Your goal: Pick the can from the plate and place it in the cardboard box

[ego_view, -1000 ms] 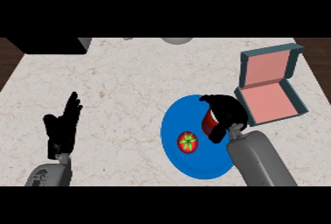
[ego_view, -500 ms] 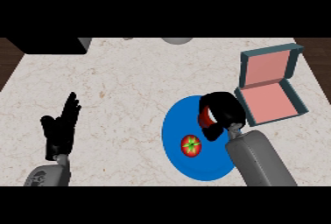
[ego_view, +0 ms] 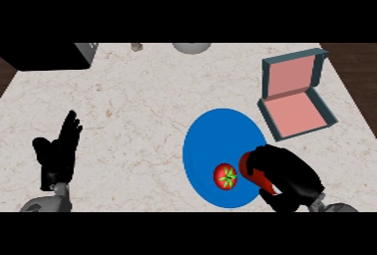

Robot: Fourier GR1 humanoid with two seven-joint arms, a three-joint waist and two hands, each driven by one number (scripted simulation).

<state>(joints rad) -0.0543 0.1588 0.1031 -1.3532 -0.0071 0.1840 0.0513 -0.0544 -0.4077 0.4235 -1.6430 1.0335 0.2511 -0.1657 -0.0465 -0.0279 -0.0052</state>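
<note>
A blue plate (ego_view: 213, 134) lies on the counter right of centre. A red tomato (ego_view: 226, 176) with a green stalk rests on its lower part. My right hand (ego_view: 287, 178) is at the plate's lower right edge, curled round a red can (ego_view: 249, 167); only the can's left side shows past the fingers. The open box (ego_view: 296, 99), with teal walls and pink inside, stands above and right of the plate, its lid raised at the back. My left hand (ego_view: 57, 154) rests open at the lower left, fingers up.
A dark appliance (ego_view: 48, 56) sits at the counter's top left corner. A grey round object (ego_view: 191, 47) and a small item (ego_view: 137, 47) lie along the far edge. The counter's right edge runs just past the box.
My right hand, curled on the can, has drawn back toward the lower edge of the view. The tomato's place on the plate has shifted a little down and to the right. The left hand has stayed still.
</note>
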